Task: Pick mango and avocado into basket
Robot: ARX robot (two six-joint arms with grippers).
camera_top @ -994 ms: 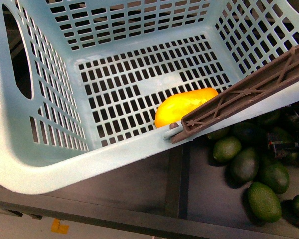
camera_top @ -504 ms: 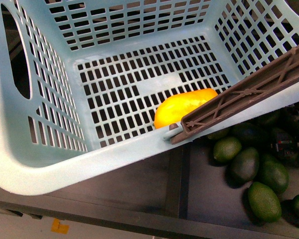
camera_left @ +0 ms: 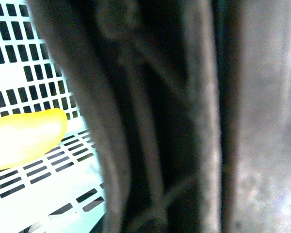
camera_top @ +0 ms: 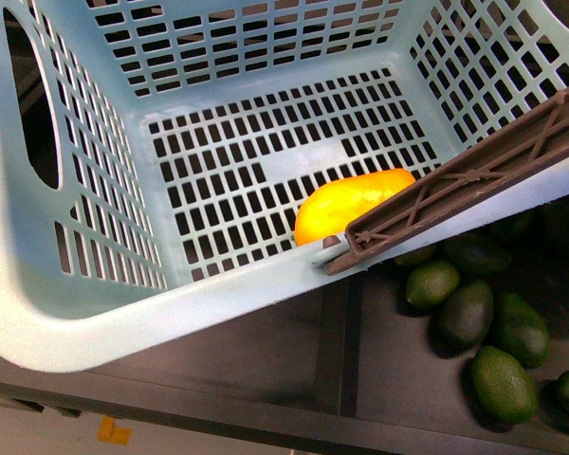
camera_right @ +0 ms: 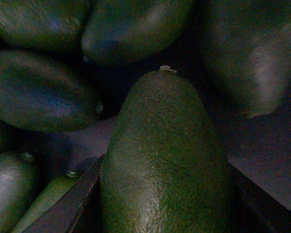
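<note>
Right fingers (camera_right: pixel 75 204) clasp the avocado (camera_right: pixel 165 160) at both flanks; other avocados (camera_right: pixel 43 92) crowd just past the fingertips, bare surface (camera_right: pixel 276 160) beside. These fingers have gone from the front view. Left fingers: cannot tell. Mango (camera_top: pixel 346 204) lies in the basket (camera_top: pixel 171 303), against its rim

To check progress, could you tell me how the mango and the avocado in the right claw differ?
The mango is bright yellow and smooth; the avocado is dark green and pebbled. The mango lies in the basket; the avocado is outside it, held by the right claw. Both are elongated fruits.
</note>
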